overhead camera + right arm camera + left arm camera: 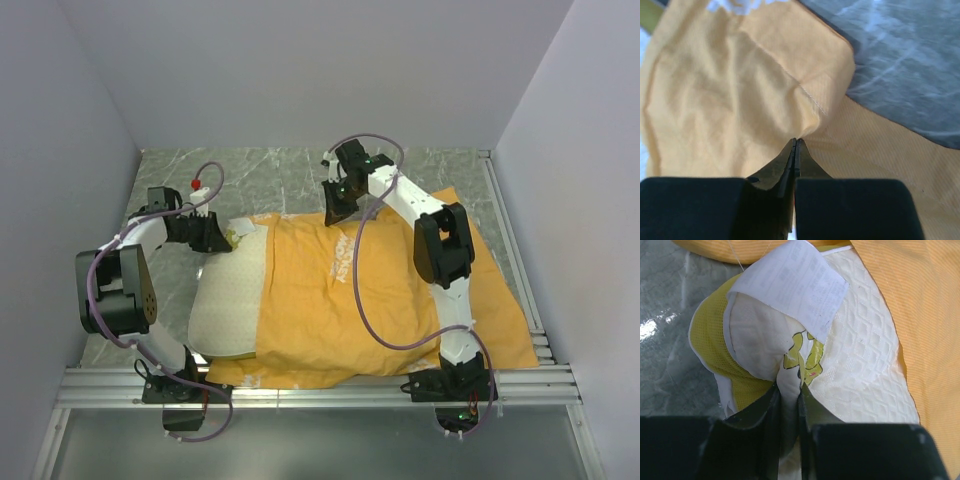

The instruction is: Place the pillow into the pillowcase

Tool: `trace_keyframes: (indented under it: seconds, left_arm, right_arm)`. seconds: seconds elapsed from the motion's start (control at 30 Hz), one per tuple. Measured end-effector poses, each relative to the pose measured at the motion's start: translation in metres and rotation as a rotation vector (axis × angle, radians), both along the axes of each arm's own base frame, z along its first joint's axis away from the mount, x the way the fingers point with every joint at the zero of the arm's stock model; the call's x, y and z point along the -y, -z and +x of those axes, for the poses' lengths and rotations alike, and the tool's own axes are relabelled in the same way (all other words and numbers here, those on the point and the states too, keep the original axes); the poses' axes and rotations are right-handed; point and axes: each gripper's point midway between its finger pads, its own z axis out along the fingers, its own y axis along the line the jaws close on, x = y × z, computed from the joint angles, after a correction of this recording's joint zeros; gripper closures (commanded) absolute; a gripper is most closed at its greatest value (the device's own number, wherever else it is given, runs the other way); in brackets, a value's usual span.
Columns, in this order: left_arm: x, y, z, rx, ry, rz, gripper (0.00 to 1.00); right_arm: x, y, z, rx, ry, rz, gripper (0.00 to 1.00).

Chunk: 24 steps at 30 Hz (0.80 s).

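Observation:
The cream-white quilted pillow [228, 295] lies at the left, its right part inside the orange pillowcase [400, 300], which spreads over the middle and right of the table. My left gripper [213, 234] is shut on the pillow's far-left corner; in the left wrist view the pillow [860, 365] is pinched between the fingers of the left gripper [788, 387], under its white tag [795, 282] and yellow edge [710, 340]. My right gripper [338, 208] is shut on the pillowcase's far edge; in the right wrist view the pillowcase [740, 95] bunches at the tips of the right gripper [794, 141].
The grey marbled table [260, 175] shows behind the fabric and also in the right wrist view [910, 65]. White walls close in on the left, back and right. A metal rail [320, 385] runs along the near edge by the arm bases.

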Motion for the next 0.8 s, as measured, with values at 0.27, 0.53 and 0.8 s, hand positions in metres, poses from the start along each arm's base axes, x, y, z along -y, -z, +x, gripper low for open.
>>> trace_keyframes:
  seconds: [0.27,0.53,0.8]
  left_arm:
    - [0.023,-0.004,-0.001,0.016,0.062,-0.023,1.00]
    - [0.070,-0.029,-0.006,0.011,0.147,-0.164,1.00]
    - [0.059,-0.029,-0.007,-0.015,0.049,-0.239,0.99]
  right_arm:
    - [-0.046,-0.046,-0.022,0.012,-0.078,0.178,1.00]
    - [-0.137,-0.098,-0.090,0.008,-0.280,0.348,1.00]
    - [-0.131,-0.135,-0.042,0.155,-0.232,0.395,1.00]
